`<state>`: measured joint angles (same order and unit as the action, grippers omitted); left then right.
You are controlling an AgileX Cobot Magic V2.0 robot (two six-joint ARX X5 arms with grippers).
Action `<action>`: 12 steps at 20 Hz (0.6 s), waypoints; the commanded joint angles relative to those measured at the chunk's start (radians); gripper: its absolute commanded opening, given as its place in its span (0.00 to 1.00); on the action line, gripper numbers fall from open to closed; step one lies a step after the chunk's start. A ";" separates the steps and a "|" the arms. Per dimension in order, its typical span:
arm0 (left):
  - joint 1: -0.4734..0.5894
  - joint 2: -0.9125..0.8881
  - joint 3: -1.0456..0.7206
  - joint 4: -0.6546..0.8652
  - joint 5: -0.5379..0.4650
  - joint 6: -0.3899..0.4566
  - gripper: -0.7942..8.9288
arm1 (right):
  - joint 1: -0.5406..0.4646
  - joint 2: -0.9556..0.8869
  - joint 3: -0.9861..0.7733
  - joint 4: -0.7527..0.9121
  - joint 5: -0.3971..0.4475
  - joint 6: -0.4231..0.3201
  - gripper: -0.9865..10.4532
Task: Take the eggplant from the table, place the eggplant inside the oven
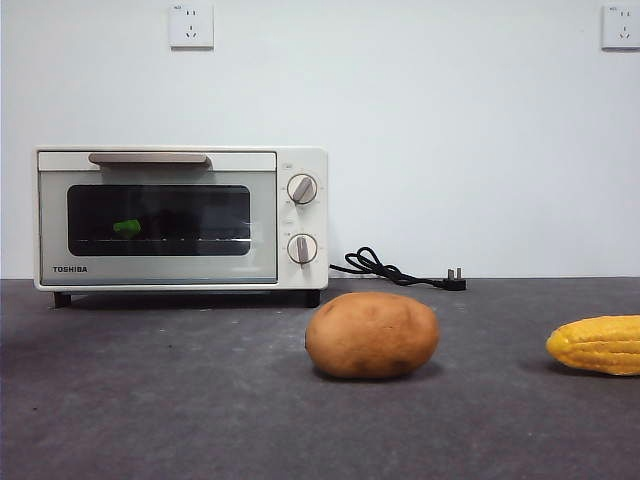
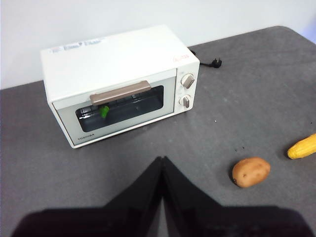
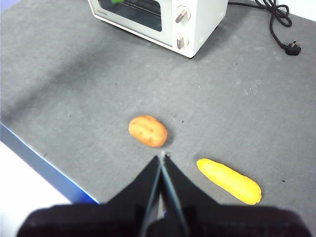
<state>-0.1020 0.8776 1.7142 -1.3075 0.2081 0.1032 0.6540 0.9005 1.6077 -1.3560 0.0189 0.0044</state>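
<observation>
While both pincers hang apart, eggplant (image 1: pixel 127 227) inside closed oven (image 1: pixel 180 218)

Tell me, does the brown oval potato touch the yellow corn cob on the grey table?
Apart. The right wrist view shows bare dark grey table between the brown oval potato and the yellow corn cob; the front view shows the same gap.

TOSHIBA on the oven (image 1: pixel 180 218) door.
Printed dark in the door's lower left corner, below the glass; stickers on the oven top and marks beside the knobs too small to read.
</observation>
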 commanded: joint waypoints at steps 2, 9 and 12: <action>-0.003 0.000 0.000 0.003 -0.003 -0.008 0.08 | 0.001 0.003 -0.008 -0.021 0.000 0.011 0.08; -0.003 0.002 0.000 0.003 -0.003 -0.008 0.08 | 0.001 0.018 -0.008 -0.021 0.001 0.011 0.09; -0.004 0.004 0.000 0.002 0.001 -0.008 0.08 | 0.001 0.031 -0.008 -0.021 0.001 0.011 0.09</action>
<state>-0.1020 0.8825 1.7142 -1.3087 0.2085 0.1032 0.6540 0.9306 1.6077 -1.3560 0.0189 0.0044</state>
